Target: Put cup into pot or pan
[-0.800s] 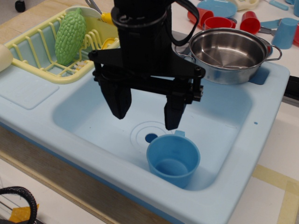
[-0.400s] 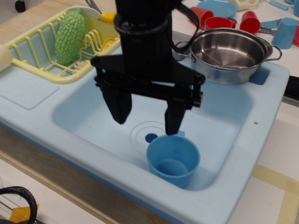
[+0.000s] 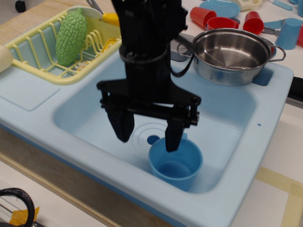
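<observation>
— Where the yellow rack (image 3: pixel 33 52) holds the green bitter gourd (image 3: pixel 71 35), at ten o'clock: anything else there?
— A yellow item and small things in the rack, and a yellow-handled utensil (image 3: pixel 108 18) behind it, near eleven.

— And at the centre?
— Black gripper (image 3: pixel 147 133), spread wide, hanging over the pale blue sink (image 3: pixel 94 113). Left finger (image 3: pixel 122 126) above bare basin, just left of the drain hole (image 3: pixel 153 139). Right finger (image 3: pixel 173 137) hanging above the mouth of the cup (image 3: pixel 176 163), not yet inside. Nothing clamped.

— Where exactly is the cup?
— At five o'clock in the basin, upright on the floor, mouth up, long axis vertical, tapering downward. Small tab handle visible just right of the right finger, at the cup's twelve o'clock rim.

— Changed from 0.4 s ago?
— Gripper lower now; right fingertip then above the cup, now closer but still above it. Cup unmoved.

— Further right?
— Steel pot (image 3: pixel 231 54) at one o'clock on the sink's back corner, empty, well apart from the cup. Red cups (image 3: pixel 222 20) behind it; a paler blue cup (image 3: pixel 289 32) at two o'clock.
</observation>
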`<state>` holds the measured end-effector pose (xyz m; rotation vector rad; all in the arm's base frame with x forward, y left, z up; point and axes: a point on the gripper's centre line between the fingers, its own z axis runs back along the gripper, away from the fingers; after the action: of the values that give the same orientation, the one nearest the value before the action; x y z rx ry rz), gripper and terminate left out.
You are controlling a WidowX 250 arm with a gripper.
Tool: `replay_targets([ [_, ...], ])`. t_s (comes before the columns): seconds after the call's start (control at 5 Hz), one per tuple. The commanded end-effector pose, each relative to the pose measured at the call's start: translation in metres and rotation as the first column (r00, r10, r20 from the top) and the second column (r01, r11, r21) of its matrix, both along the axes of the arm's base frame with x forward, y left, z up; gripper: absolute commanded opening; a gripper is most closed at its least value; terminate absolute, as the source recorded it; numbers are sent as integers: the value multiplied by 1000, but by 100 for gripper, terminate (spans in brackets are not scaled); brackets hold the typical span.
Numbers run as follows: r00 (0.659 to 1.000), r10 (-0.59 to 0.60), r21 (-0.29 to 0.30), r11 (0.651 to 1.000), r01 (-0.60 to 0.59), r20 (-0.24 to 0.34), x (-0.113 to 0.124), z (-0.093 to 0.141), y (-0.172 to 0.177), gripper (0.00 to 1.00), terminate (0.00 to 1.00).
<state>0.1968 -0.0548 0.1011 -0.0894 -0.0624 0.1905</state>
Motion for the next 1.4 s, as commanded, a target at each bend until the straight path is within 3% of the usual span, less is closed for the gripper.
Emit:
replay_targets([
  [0.0, 995, 38, -56, 998, -33, 95, 0, -20, 4, 100, 0],
  [0.2, 996, 44, -80, 996, -37, 82, 5, -32, 1, 100, 0],
  [0.4, 996, 56, -78, 996, -50, 69, 6, -35, 0, 0, 0],
  [0.8, 996, 73, -86, 994, -69, 45, 8, -38, -1, 0, 0],
  [1.2, 971, 64, -36, 998, -57, 231, 33, 19, -6, 0, 0],
])
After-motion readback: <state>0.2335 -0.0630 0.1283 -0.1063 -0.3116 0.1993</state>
